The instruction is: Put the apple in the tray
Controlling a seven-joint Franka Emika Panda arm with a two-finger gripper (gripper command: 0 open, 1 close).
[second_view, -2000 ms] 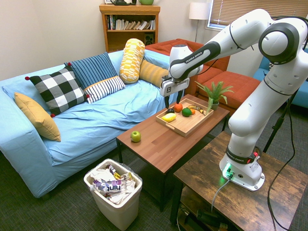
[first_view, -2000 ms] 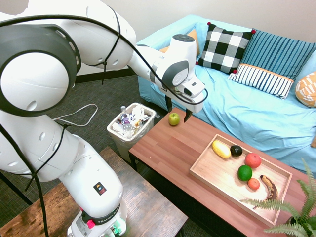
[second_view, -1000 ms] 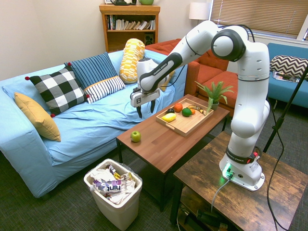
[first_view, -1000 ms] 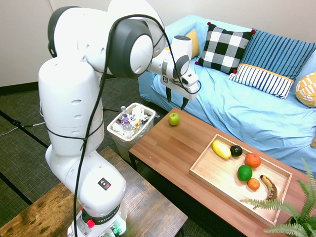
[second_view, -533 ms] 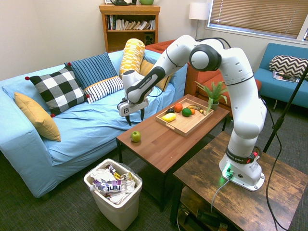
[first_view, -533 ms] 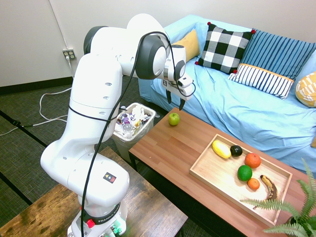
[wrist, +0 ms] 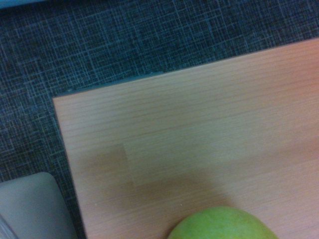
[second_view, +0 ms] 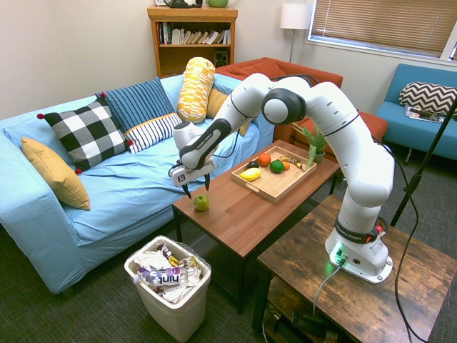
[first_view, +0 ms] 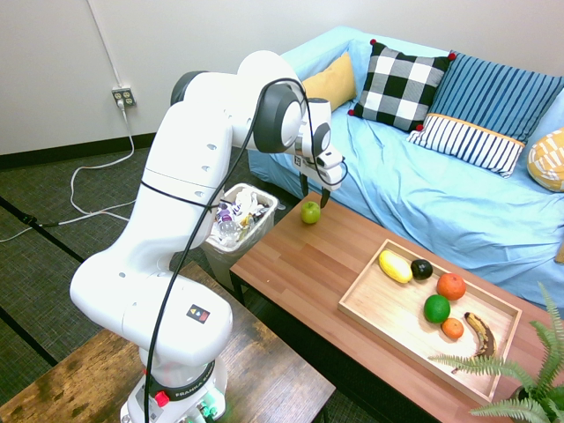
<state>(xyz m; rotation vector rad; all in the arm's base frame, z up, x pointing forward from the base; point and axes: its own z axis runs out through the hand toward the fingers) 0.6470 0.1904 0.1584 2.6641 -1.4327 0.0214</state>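
- Green apple is sitting firm, smooth, probably slippery; its round middle is inviting a gentle grip.
- Gripper is hovering wide open, holding nothing.

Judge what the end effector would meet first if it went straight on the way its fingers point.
Probably the apple, or the table right beside it; the end effector points down there, but exact depth is unclear.

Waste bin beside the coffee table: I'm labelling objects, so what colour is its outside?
The waste bin is off-white, clearest in the second exterior view.
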